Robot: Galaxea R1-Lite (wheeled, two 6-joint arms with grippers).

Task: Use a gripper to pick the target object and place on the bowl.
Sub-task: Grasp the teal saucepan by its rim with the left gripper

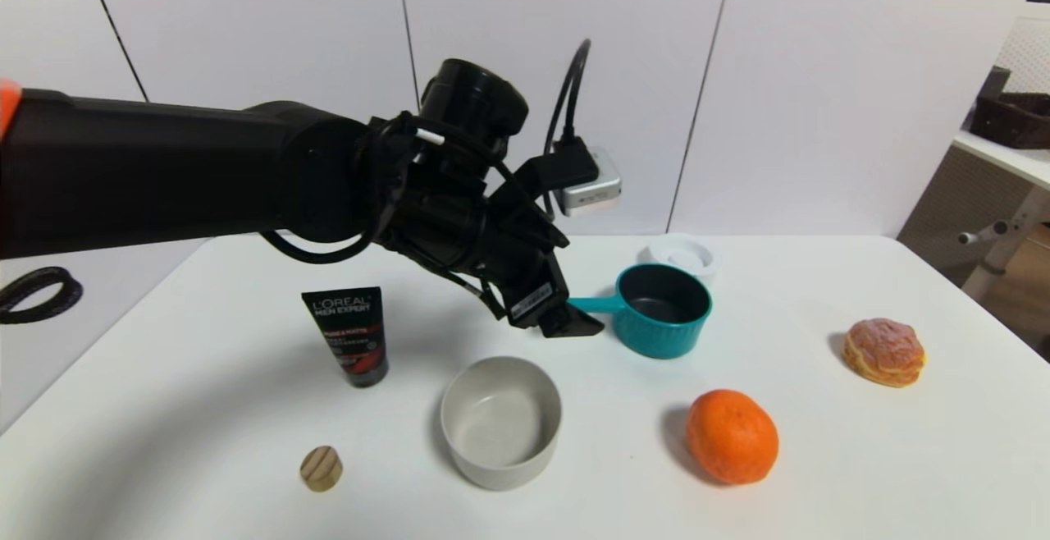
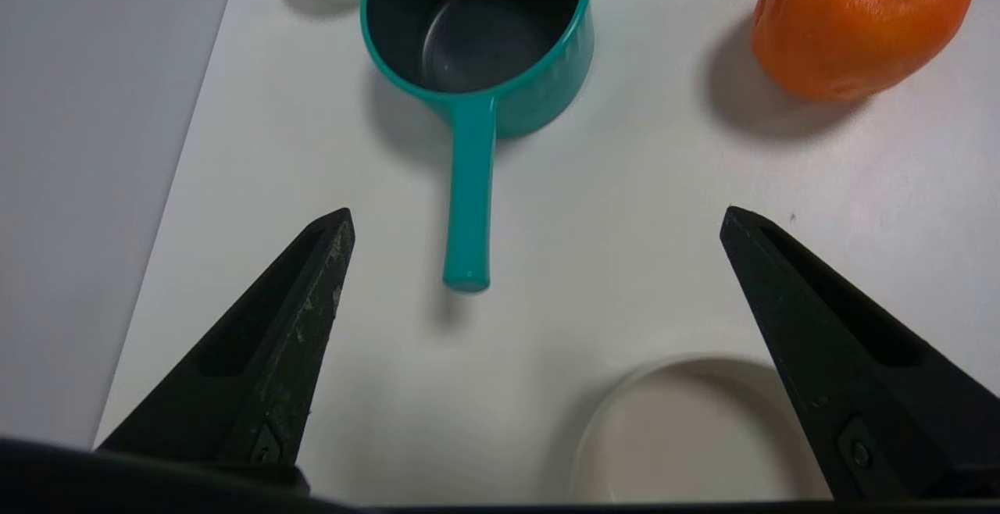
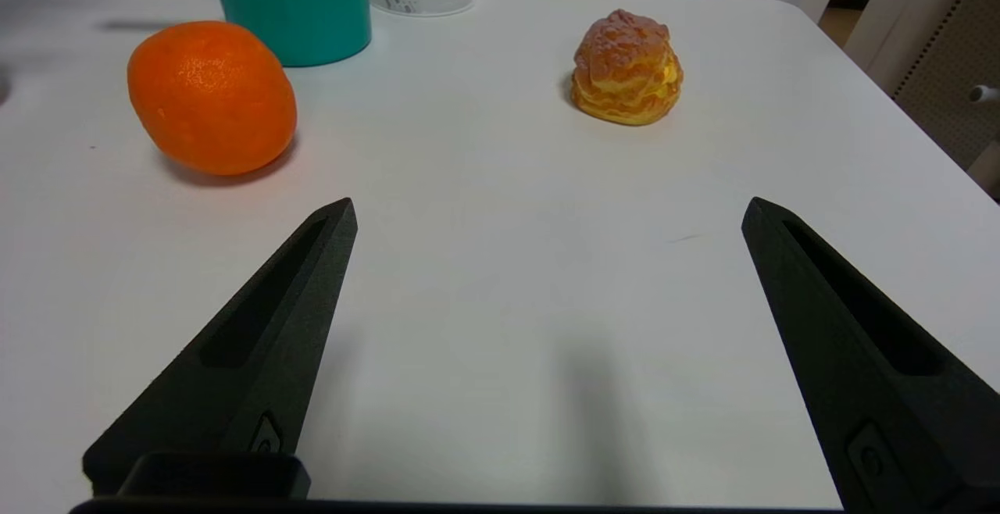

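Approach: left gripper [image 2: 535,213] spread wide, holding nothing, above the saucepan [image 1: 663,310] handle near the table's far edge (aligned for a handle grasp); bowl [image 1: 501,421] towards the near edge.

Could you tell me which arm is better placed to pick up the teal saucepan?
Left. The left gripper hangs open just short of the saucepan, its handle pointing between the fingers. The right gripper faces bare table elsewhere.

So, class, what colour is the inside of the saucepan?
Dark grey-black inside the teal saucepan; the left wrist view shows it best.
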